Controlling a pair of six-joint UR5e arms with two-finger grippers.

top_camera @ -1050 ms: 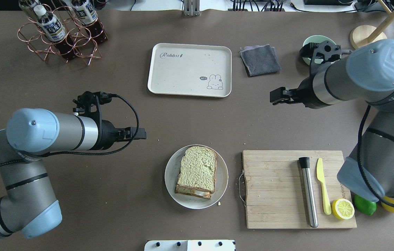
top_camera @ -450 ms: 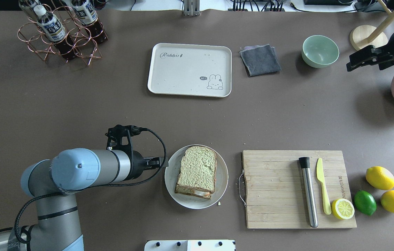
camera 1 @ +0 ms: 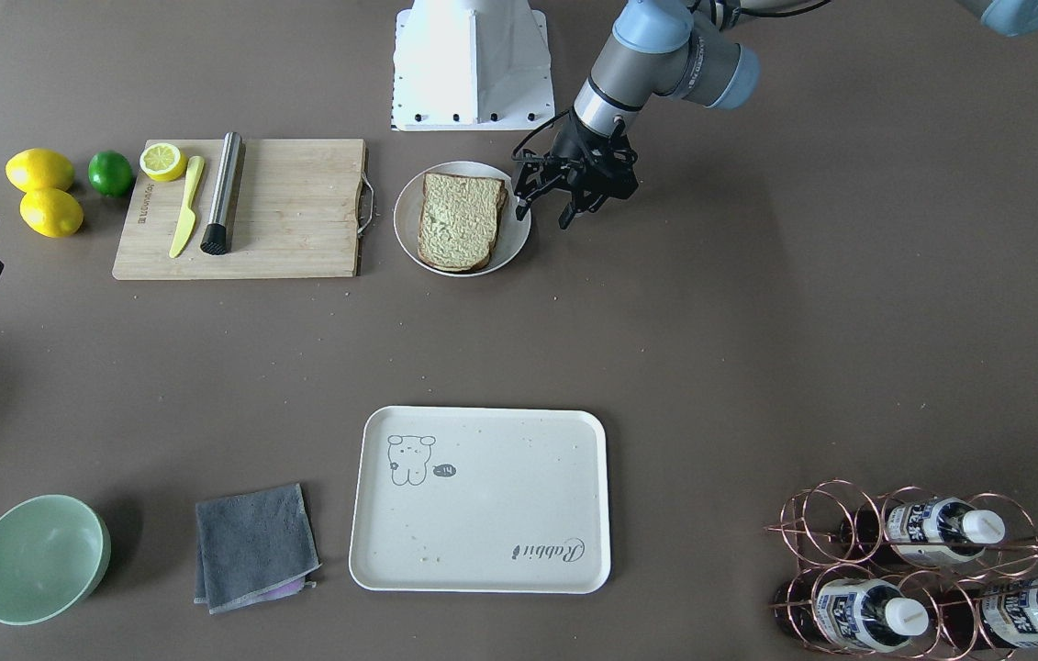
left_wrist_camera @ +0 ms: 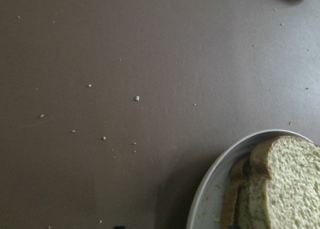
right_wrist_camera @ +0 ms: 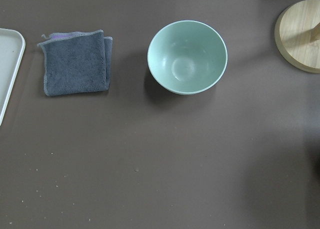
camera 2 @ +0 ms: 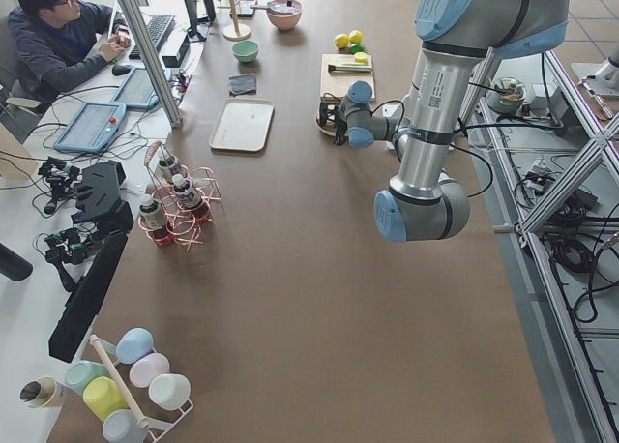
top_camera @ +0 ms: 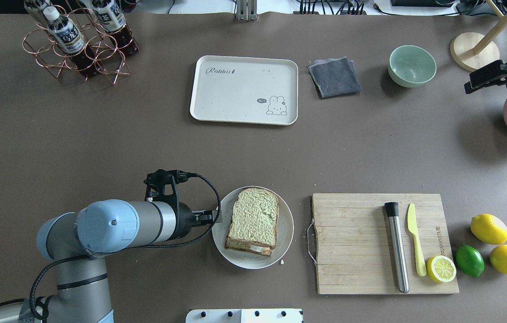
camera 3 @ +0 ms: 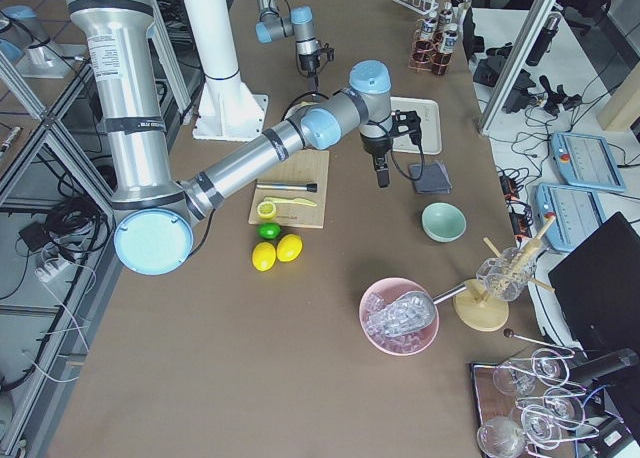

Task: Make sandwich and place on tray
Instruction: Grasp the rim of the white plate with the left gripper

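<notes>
Sandwich: the two square slices of brown-crusted, greenish-tan bread with white egg showing at the near edge (top_camera: 253,221) lie stacked on the round white plate (top_camera: 285,233), so assembly looks finished.
Tray: the flat cream-white rectangular tray with the rabbit drawing (top_camera: 235,101) sits bare, well apart from the plate, toward the far side of the table.
Left gripper: the left gripper (top_camera: 214,217) is low at the plate's rim, just beside the sandwich's left edge; its fingers look spread, though they are small and dark here, so that is a guess.
Right gripper: the right gripper (top_camera: 475,83) hangs far off near the pale green bowl (top_camera: 412,66); whether its fingers are spread or closed, I cannot tell.
Step in hand: approach for pick-up.
Next move: probably straddle both slices across their thickness, close gently so the egg stays in, lift level, then carry to the tray.
</notes>
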